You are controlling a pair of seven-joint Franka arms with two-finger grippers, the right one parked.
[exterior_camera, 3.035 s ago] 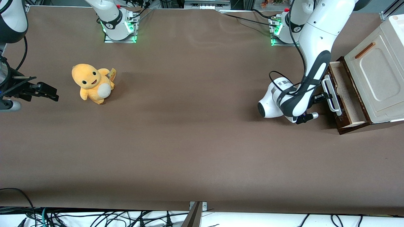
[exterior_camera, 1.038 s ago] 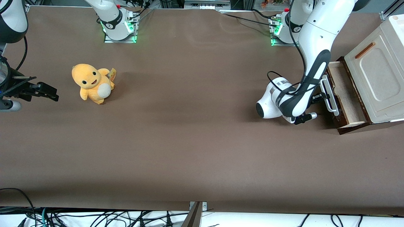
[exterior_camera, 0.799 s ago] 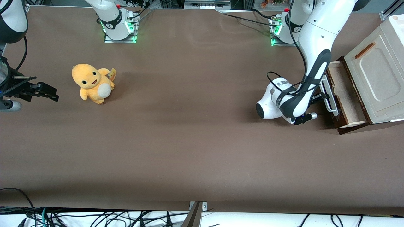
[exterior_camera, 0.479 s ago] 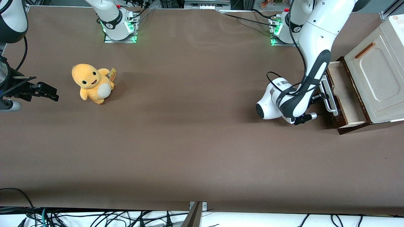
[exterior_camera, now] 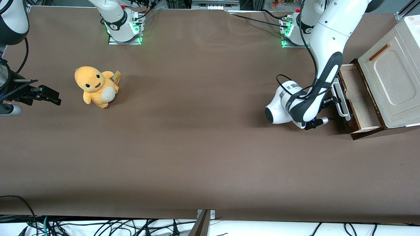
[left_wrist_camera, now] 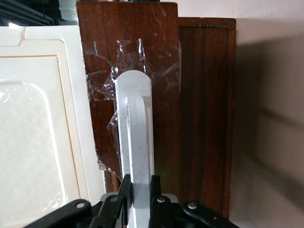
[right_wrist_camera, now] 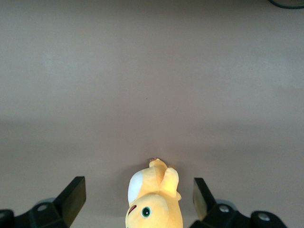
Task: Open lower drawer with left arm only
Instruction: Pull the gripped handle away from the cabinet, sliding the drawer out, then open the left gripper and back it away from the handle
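Pulling on the white handle (exterior_camera: 340,100), the left arm (exterior_camera: 323,55) reaches down at the right of the front view, beside the cream cabinet (exterior_camera: 390,70) at the working arm's end of the desk (exterior_camera: 197,147). The biggest risk, as I judge it, is the cabinet itself sliding or turning on the desk if the pull runs off the drawer's line of travel.

The lower drawer (exterior_camera: 357,98) sits at the cabinet's foot, already drawn out enough to show its pale inside. Pulled much further, it could leave its frame or tip.

The handle looks taped to the dark wood front (left_wrist_camera: 142,61); a hard tug could peel it loose.

The gripper (left_wrist_camera: 140,187) is closed on the handle's middle, fingers (left_wrist_camera: 126,190) flat against its sides. So near the middle, it is unlikely to slip off.

The yellow plush toy (exterior_camera: 95,87) lies well apart, toward the parked arm's end.
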